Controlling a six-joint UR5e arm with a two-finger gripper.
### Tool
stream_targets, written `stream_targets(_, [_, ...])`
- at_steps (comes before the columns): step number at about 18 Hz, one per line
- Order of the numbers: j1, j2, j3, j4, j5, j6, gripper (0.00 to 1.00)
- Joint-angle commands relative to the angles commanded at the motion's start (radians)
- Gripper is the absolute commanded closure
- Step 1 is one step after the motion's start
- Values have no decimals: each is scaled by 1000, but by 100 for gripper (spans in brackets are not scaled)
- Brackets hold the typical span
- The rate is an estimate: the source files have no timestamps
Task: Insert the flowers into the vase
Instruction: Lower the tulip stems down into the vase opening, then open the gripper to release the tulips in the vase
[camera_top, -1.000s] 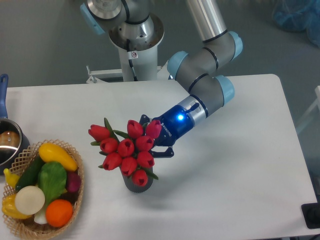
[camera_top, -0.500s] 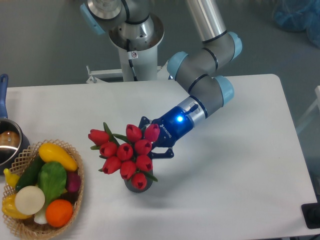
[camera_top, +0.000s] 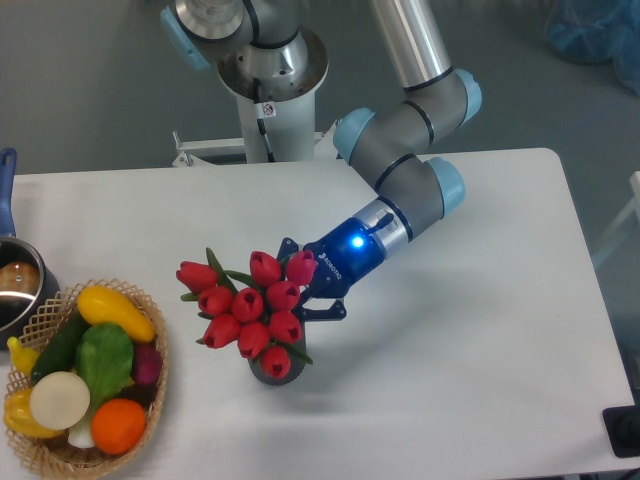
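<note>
A bunch of red tulips, the flowers (camera_top: 247, 306), hangs tilted over the middle of the white table, buds spread toward the left. My gripper (camera_top: 300, 292) is behind the buds on their right side and appears shut on the stems, though the fingers are mostly hidden by the blooms. Directly under the lowest bud sits the dark grey vase (camera_top: 272, 371); only its lower rim and side show. The stems seem to run down into its mouth, but the buds hide the mouth itself.
A wicker basket (camera_top: 150, 400) holding mixed vegetables sits at the front left. A metal pot (camera_top: 14, 290) with a blue handle is at the left edge. The robot base (camera_top: 268, 95) stands behind the table.
The bunch and gripper have barely moved, and the buds cover about as much of the vase as a second ago.
</note>
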Motion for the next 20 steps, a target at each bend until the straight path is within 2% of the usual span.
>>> stream_targets(10, [8, 0, -12, 2, -2, 6, 84])
stream_targets(11, [9, 2, -14, 2, -2, 8, 80])
stream_targets(20, [9, 5, -14, 3, -3, 8, 65])
